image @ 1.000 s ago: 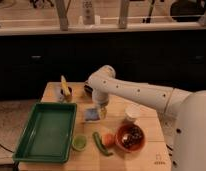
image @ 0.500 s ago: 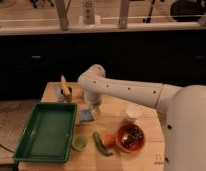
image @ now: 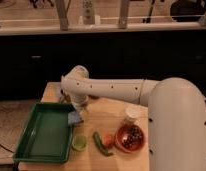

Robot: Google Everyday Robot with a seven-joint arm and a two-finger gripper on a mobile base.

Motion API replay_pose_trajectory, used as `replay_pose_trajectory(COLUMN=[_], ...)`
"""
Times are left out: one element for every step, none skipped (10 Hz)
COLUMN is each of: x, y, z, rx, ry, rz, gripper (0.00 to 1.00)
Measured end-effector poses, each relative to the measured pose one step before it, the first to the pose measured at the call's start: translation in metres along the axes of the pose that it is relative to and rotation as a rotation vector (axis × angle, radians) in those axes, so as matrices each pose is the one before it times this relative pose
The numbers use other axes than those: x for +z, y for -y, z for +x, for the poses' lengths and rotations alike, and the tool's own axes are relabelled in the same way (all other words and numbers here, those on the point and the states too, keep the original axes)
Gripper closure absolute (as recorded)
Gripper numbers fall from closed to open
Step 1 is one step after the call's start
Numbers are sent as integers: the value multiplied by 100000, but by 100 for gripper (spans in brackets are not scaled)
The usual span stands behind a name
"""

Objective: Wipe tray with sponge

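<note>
The dark-green tray point(image: 43, 134) lies on the left half of the wooden table. My white arm reaches in from the right, its wrist bent down over the tray's right rim. The gripper point(image: 78, 111) hangs under the wrist, shut on the light-blue sponge point(image: 75, 119). The sponge sits at the tray's upper right rim, just at its edge. The arm's wrist hides most of the fingers.
A small light-green cup point(image: 79, 143) stands by the tray's lower right corner. Right of it lie a green pepper point(image: 100, 144) and an orange-red fruit point(image: 109, 139), then an orange-brown bowl point(image: 130, 138). A white cup point(image: 131, 114) stands behind the bowl. A dark counter rises behind the table.
The arm has swung left, and the sponge has travelled with the gripper from mid-table to the tray's right rim.
</note>
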Motion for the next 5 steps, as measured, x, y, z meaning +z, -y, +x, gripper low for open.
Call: replay_pose_trajectory(x=[219,132,108,195,225], y=[665,430,210,-30,-111], z=[-1557,-891,-661,-471,-166], rx=[-3103,-1907,-2117,-1775,-946], ry=[125,39,-205,-92,-360], rz=[-364,-33,162,-206,-226], gripper=[98,98,98,98,98])
